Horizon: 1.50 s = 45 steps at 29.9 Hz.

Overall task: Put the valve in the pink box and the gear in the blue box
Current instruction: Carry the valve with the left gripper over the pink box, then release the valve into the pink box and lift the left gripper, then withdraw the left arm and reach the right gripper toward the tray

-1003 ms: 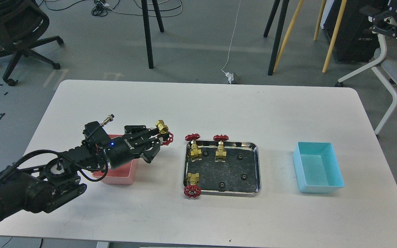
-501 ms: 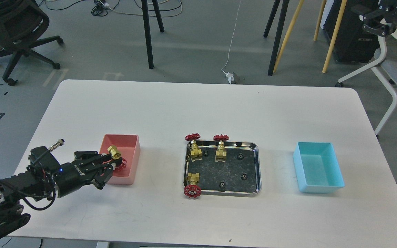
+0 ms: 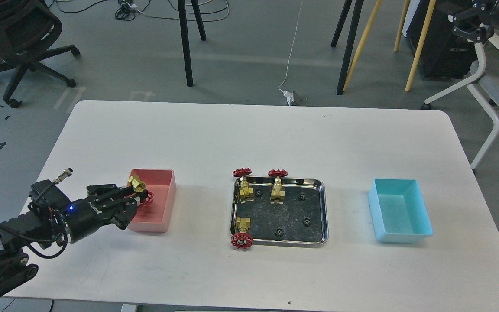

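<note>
My left gripper is shut on a valve with a brass body and a red handwheel. It holds the valve over the left part of the pink box. Three more valves stand on the steel tray: two at its back edge and one at its front left. Several small black gears lie in the tray. The blue box is empty at the right. My right gripper is raised off the table at the top right, and its fingers are too small to read.
The tray sits mid-table between the two boxes. A white chair frame stands by the table's right far corner. Stand legs are on the floor behind the table.
My left gripper carried the valve leftward from right of the pink box to over its left part. My right arm shifted slightly at the top right.
</note>
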### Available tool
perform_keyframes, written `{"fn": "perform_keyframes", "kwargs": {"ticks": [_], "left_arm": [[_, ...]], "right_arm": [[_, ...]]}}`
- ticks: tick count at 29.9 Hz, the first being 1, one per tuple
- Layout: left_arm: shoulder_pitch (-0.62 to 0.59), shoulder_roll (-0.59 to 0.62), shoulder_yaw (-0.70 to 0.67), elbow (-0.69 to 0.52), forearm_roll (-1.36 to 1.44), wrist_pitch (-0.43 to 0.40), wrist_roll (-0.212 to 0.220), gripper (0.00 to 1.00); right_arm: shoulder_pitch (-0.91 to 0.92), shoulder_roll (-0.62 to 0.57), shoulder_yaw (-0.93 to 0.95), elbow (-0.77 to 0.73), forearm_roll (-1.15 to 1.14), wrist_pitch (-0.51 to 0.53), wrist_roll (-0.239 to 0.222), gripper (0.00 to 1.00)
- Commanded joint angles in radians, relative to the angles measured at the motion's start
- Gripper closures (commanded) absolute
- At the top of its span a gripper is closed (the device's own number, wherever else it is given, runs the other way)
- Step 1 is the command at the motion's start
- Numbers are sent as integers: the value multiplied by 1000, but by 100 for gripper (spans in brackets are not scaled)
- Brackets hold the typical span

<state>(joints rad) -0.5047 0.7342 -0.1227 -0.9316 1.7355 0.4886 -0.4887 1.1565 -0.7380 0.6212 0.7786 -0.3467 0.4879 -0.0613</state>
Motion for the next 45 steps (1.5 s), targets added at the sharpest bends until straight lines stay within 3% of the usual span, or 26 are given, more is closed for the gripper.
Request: {"fn": "perform_keyframes", "kwargs": {"ticks": [1, 10, 14, 19, 25, 29, 33, 37, 45], "left_arm": [[-6, -19, -12, -10, -47, 0, 0, 20], [-15, -36, -89, -18, -122, 0, 0, 8], [-84, -29, -126, -39, -259, 0, 0, 8], [-210, -3, -279, -47, -549, 0, 0, 8], [-403, 89, -449, 19, -925, -580, 0, 9], [-497, 146, -508, 92, -1115, -823, 0, 8], [-570, 204, -519, 111, -1165, -887, 0, 8], [-649, 224, -522, 157, -1169, -892, 0, 8], [-745, 243, -523, 221, -1171, -891, 0, 8]], "right_arm": [[-1, 0, 0, 7, 2, -2, 0, 1], [-3, 0, -11, 25, -79, 1, -3, 1], [-1, 17, -38, 79, -185, 1, -2, 1], [-3, 48, -72, 174, -372, 1, 0, 1], [-5, 112, -170, 284, -638, 1, 6, 1], [-8, 149, -296, 393, -771, 1, 8, 1], [0, 198, -443, 488, -903, 1, 21, 1], [28, 275, -552, 505, -1017, 1, 43, 1], [49, 309, -761, 528, -1094, 1, 49, 1]]}}
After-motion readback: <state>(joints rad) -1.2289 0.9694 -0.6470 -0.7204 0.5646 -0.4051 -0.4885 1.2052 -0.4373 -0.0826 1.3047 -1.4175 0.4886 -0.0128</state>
